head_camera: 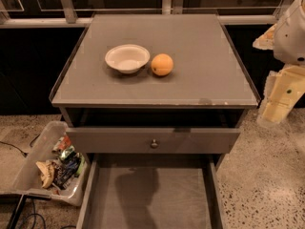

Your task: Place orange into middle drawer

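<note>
The orange (162, 64) sits on the grey cabinet top (205, 51), just right of a shallow cream-white bowl (127, 57) and apart from it. The middle drawer (157, 199) is pulled out at the bottom of the view, and its flat grey floor is bare. My gripper (279, 101) hangs at the right edge of the view, beyond the cabinet's right side. It is well to the right of the orange, lower in the view, and holds nothing that I can see.
A grey drawer front (190, 140) with a small round knob (154, 143) sits above the open drawer. A clear bin (28, 168) of snack packets stands on the floor at the left. A railing and dark glass run along the back.
</note>
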Motion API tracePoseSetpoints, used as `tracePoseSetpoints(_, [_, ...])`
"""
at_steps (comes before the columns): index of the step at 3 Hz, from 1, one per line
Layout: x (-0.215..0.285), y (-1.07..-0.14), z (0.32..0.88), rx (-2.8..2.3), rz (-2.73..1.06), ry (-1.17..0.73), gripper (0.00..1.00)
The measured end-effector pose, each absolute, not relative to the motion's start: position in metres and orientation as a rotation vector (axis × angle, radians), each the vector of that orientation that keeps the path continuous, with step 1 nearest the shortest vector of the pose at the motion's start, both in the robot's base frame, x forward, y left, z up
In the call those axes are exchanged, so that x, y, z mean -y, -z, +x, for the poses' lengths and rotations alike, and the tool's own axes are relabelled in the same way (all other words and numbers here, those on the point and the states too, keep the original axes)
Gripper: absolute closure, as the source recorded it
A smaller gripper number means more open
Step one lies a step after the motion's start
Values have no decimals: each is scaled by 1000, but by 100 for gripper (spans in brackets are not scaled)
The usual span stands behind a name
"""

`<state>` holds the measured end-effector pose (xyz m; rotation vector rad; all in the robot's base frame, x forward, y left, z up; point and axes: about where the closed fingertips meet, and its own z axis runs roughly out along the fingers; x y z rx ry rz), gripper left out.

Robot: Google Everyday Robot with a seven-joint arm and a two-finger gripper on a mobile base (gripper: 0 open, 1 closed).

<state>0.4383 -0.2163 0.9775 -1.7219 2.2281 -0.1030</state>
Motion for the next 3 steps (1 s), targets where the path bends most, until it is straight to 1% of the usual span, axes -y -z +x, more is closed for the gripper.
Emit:
tracePoseSetpoints(2, [214, -983, 443, -2201, -1707, 115, 0])
tracePoseSetpoints(3, [203, -991, 458, -2144, -1658, 112, 0])
